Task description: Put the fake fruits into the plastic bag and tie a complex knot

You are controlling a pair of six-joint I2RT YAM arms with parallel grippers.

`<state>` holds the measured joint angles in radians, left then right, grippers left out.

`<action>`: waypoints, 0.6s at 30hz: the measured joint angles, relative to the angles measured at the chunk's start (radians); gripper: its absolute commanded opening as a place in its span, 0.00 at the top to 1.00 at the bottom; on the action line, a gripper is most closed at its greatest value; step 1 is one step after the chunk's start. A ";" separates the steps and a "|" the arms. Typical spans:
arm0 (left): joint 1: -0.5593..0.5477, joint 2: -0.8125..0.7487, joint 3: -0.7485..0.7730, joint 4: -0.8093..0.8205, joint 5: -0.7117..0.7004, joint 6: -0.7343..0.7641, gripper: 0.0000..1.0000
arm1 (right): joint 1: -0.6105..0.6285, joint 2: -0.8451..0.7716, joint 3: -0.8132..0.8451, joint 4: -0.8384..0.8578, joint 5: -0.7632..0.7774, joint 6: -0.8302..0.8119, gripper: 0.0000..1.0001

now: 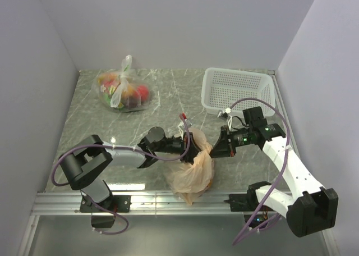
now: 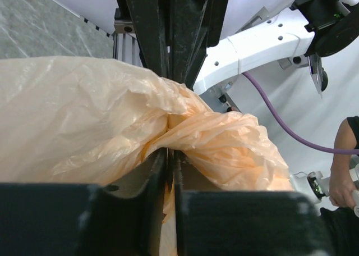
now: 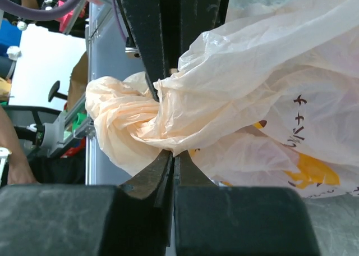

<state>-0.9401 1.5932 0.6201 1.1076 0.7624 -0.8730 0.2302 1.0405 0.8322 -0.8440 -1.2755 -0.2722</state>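
Above the tabletop hangs the plastic bag (image 1: 193, 169), seemingly running near-to-far, both jaws pinched shut on it.

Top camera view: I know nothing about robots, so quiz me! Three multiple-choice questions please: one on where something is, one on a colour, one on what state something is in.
1. Where does the white basket stand?
A. at the far right corner of the table
B. at the near left edge
C. on top of an arm

2. What colour is the plastic bag between the arms?
A. blue
B. peach-orange
C. black

3. How are the left gripper and right gripper?
A. both wide open
B. one open, one shut
C. both shut on the bag

Answers: 1 A, the basket sits where the back and right walls meet. 2 B, the crinkled film is peach-orange in every view. 3 C, each wrist view shows the fingers pinched together on bag film.
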 measured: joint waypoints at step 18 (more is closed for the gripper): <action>0.230 -0.610 -0.031 -0.790 0.064 0.507 0.36 | 0.005 0.106 0.066 0.030 -0.066 -0.061 1.00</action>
<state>-0.7097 0.9829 0.5896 0.3172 0.8265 -0.3664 0.2348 1.1465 0.8982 -0.8139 -1.3411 -0.3336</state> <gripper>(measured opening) 0.605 0.009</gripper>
